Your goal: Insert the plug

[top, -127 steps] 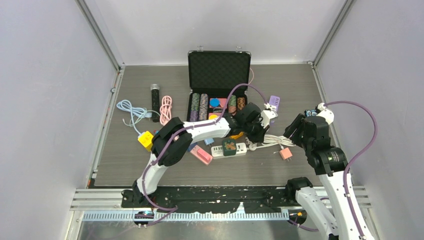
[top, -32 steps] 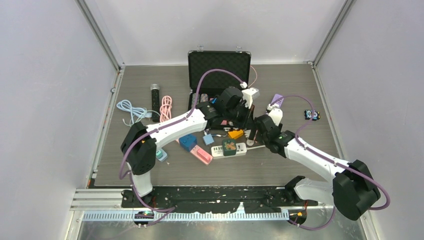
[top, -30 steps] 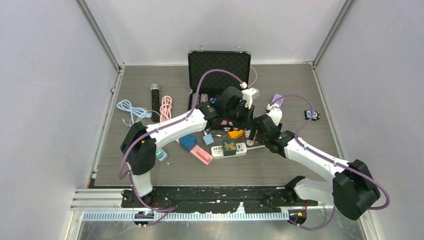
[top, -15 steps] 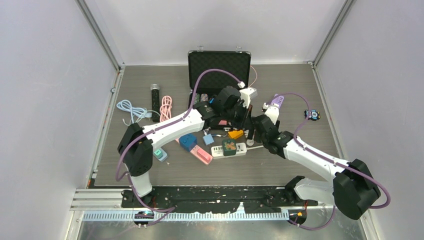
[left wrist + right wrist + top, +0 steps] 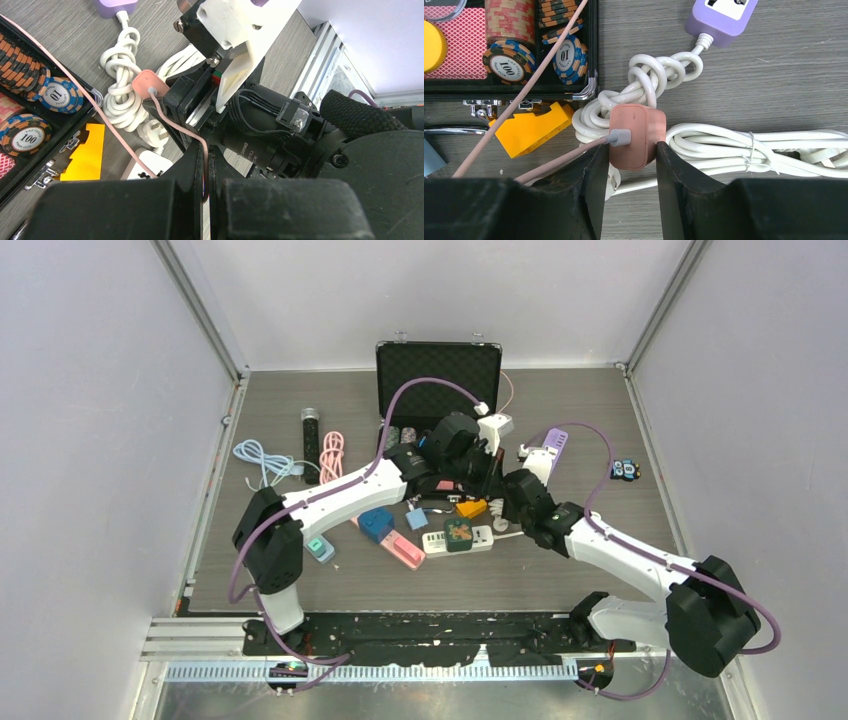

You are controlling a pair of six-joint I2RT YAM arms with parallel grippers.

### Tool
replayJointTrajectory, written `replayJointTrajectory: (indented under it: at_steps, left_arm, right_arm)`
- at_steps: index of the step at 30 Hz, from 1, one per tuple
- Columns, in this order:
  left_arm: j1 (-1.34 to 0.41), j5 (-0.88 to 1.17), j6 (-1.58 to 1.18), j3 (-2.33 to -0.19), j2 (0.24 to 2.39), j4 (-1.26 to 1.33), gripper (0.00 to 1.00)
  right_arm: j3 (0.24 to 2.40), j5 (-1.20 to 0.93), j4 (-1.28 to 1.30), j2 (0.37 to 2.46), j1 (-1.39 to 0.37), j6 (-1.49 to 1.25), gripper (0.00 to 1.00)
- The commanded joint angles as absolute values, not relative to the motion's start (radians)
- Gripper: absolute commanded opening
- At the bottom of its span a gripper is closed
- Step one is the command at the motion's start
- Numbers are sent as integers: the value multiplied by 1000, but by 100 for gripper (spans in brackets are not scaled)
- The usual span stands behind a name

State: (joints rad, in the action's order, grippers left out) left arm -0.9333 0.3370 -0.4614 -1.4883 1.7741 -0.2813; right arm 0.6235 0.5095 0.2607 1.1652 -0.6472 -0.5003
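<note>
So on the left side of the pile you've got the open poker chip case and, on the table in front of it, the white power strip, which already has one dark adapter sitting in it. A yellow block lies right at the case's front edge.

The left gripper has its jaws squeezed all the way together, and the thin pink cable runs straight down into the seam between them, so it's pinching that cable, not the plug itself.

Follow the cable to the right and it ends at the pink plug, which is held in the air above a knotted white cord bundle, just to the right of the strip and not in it.

The right gripper comes down over that plug with its jaws only narrowly apart, one finger pressed against each side of the pink body, cable sticking out between them. Looks like a proper grip to me.

Further right and back, a purple adapter lies at the far end of the white cord.
</note>
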Motion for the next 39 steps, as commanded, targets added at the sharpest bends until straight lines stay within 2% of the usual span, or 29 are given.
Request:
replayJointTrajectory:
  at_steps: [1, 5, 8, 9, 12, 16, 19, 20, 24, 30, 39]
  left_arm:
    - [-935, 384, -467, -1484, 1704, -193, 0]
    - [-930, 377, -463, -1468, 1697, -191, 0]
    - [-922, 361, -465, -1445, 1687, -187, 0]
    - [-918, 357, -469, -1436, 1682, -182, 3]
    - [-909, 350, -475, -1411, 1668, -164, 23]
    - [-892, 342, -478, -1396, 1655, -153, 57]
    - [-874, 327, -484, -1389, 1644, -154, 73]
    - [-870, 319, -483, -1386, 1638, -155, 81]
    - [-848, 298, -479, -1348, 1598, -148, 99]
    - [-830, 298, -427, -1271, 1510, -139, 100]
    - [-788, 238, -367, -1194, 1399, -205, 100]
  right_arm:
    - [674, 510, 232, 1173, -667, -483, 23]
    - [706, 533, 261, 1164, -666, -484, 9]
    - [730, 573, 287, 1137, -662, -492, 5]
    - [740, 583, 289, 1124, -655, -495, 5]
    - [759, 603, 291, 1106, -631, -500, 5]
    - [791, 590, 267, 1107, -540, -503, 5]
    - [806, 543, 224, 1123, -466, -499, 6]
    - [812, 531, 206, 1131, -426, -499, 5]
    - [852, 469, 142, 1201, -318, -498, 5]
    - [923, 406, 40, 1375, -207, -523, 5]
    - [997, 418, -52, 1546, -184, -542, 5]
